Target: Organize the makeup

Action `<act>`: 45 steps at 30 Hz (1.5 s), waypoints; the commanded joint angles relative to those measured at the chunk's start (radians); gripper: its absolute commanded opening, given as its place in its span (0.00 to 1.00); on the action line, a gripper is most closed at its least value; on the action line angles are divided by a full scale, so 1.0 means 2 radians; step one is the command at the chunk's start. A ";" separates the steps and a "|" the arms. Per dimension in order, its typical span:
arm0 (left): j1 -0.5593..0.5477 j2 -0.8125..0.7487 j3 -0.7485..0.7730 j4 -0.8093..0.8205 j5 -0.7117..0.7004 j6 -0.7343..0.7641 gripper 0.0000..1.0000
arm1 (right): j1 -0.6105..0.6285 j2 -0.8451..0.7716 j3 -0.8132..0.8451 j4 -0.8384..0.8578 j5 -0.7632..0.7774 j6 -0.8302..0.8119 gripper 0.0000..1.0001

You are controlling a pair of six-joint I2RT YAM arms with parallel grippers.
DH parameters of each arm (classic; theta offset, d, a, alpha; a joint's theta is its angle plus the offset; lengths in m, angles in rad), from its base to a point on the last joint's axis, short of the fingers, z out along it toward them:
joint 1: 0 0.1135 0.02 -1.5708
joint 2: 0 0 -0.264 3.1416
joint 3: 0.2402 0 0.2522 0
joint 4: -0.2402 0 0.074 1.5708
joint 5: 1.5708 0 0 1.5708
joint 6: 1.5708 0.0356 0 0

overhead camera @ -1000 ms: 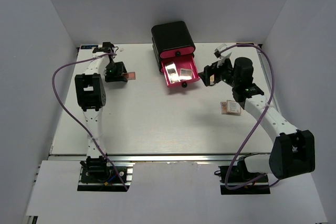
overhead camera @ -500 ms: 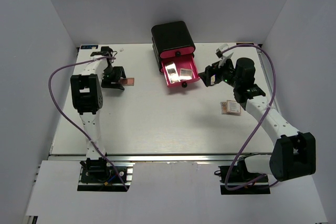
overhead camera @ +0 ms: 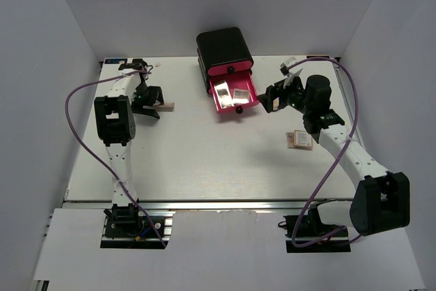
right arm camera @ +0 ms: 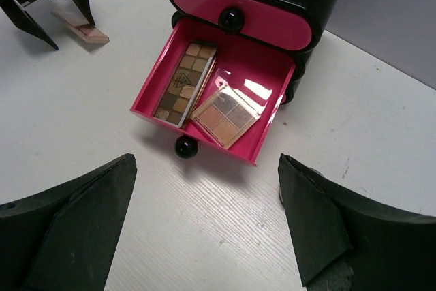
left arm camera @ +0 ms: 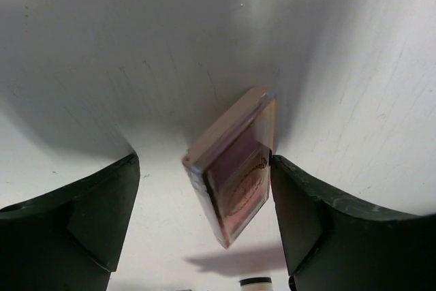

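Nearest the arm bases, a loose palette (overhead camera: 300, 140) lies flat on the worktop (overhead camera: 204, 161) just beside the right arm (overhead camera: 340, 148), with another small palette right against it. Further in, the right jaws stand spread and empty, facing the open pink drawer (right arm camera: 262, 66). The drawer holds a long brown palette (right arm camera: 182, 80) and a square tan palette (right arm camera: 225, 112) side by side. At far left, the left jaws are spread around a small pink palette (left arm camera: 235, 192). It is tipped on edge, at or against one finger and clear of the other. Behind the drawer stands the black box (overhead camera: 225, 46). Judgement: the step in hand is pickup of the pink palette. The next move calls for squaring the jaws on its edges and closing firmly, then lifting and carrying it across to the drawer.
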 commanded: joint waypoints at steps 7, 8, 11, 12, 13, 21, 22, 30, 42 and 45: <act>0.004 0.018 -0.033 0.032 -0.052 0.005 0.88 | -0.003 -0.015 -0.008 0.015 -0.009 0.000 0.89; 0.004 0.016 -0.040 0.035 -0.052 0.005 0.88 | -0.003 -0.015 -0.008 0.015 -0.010 0.000 0.89; 0.004 0.008 -0.055 0.048 -0.050 0.005 0.88 | -0.003 -0.013 -0.006 0.016 -0.012 0.002 0.89; 0.004 0.012 -0.053 0.047 -0.050 0.005 0.88 | -0.003 -0.013 -0.005 0.016 -0.012 0.002 0.89; 0.004 0.016 -0.045 0.042 -0.050 0.006 0.88 | -0.003 -0.013 -0.005 0.016 -0.013 0.002 0.89; 0.004 0.066 0.016 -0.032 -0.055 0.031 0.89 | -0.005 -0.019 -0.008 0.018 -0.008 0.003 0.89; 0.004 0.063 0.012 -0.032 -0.058 0.033 0.87 | -0.006 -0.021 -0.010 0.018 -0.008 0.004 0.89; 0.003 0.014 -0.067 0.031 -0.049 0.049 0.51 | -0.009 -0.026 -0.009 0.013 -0.012 0.008 0.89; -0.088 -0.179 -0.143 0.251 0.034 0.227 0.00 | -0.017 -0.080 -0.060 0.041 0.109 -0.014 0.89; -0.151 -0.236 -0.176 0.302 0.017 0.268 0.00 | -0.045 -0.082 -0.048 0.004 0.071 -0.019 0.84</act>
